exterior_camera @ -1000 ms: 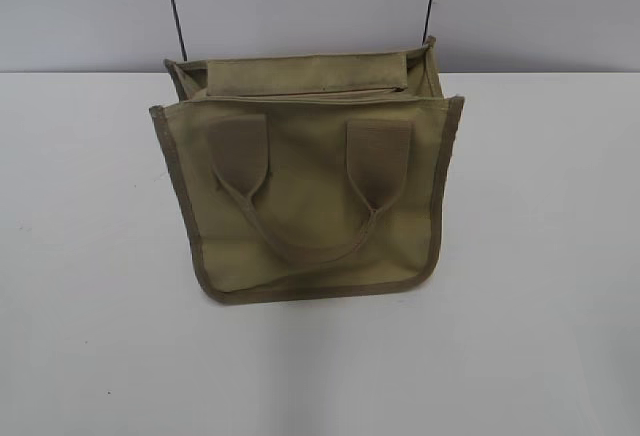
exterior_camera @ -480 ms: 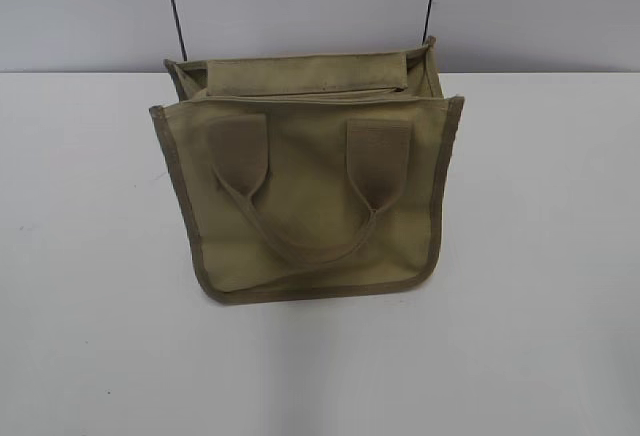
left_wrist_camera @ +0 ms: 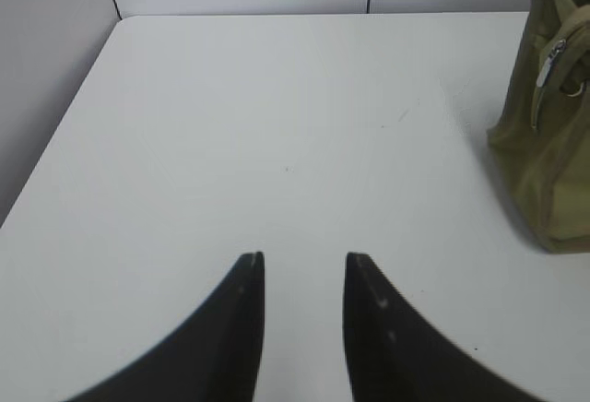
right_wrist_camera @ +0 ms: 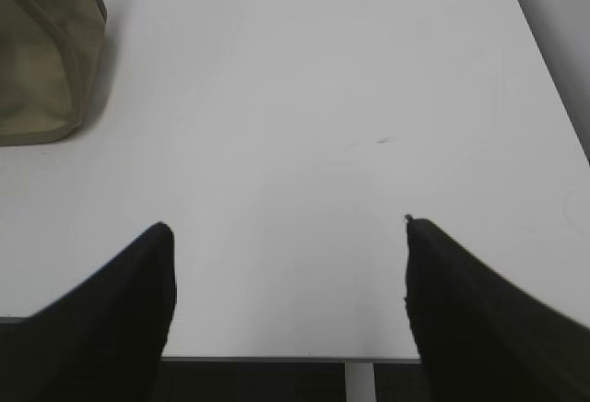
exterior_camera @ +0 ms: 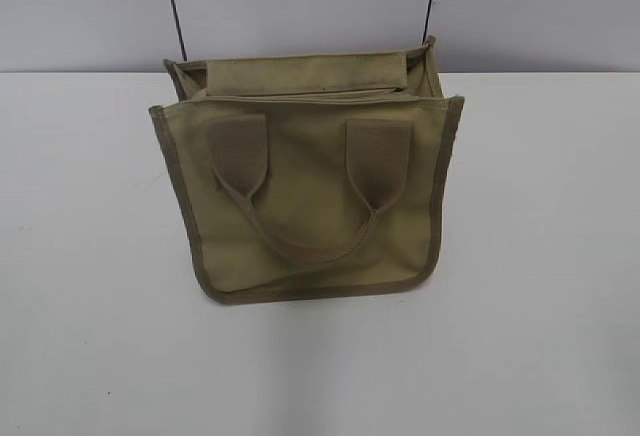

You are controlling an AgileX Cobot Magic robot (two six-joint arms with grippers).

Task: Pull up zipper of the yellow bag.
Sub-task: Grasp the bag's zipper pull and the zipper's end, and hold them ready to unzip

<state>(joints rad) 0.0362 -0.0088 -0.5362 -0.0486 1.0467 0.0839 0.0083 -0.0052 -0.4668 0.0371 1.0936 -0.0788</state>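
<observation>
Bag: the yellow bag (exterior_camera: pixel 310 191) stands upright in the middle of the white table (exterior_camera: pixel 90 336), its front with one U-shaped handle facing the outside camera, its top partly gaping.
Zipper: the zipper (exterior_camera: pixel 300 94) runs along the top from side to side; in the left wrist view a small silver pull (left_wrist_camera: pixel 550 61) hangs at the bag's near end.
Left gripper: the left gripper (left_wrist_camera: pixel 302 268) hovers over bare table with a narrow gap between its fingers, holding nothing; the bag is well apart, at the right edge of its view.
Right gripper: the right gripper (right_wrist_camera: pixel 286 236) is spread wide and empty, also over bare table; only a bag corner shows at the top left of its view.
Step in hand: the approach, judged as not yet begun; neither arm shows in the outside view.
How to do it well: probably one gripper should pin the bag's end so the cloth stays taut, while the other pinches the small pull squarely and draws straight along the line.
Risk: the pull is tiny and may slip; the light bag may slide or tip.
</observation>
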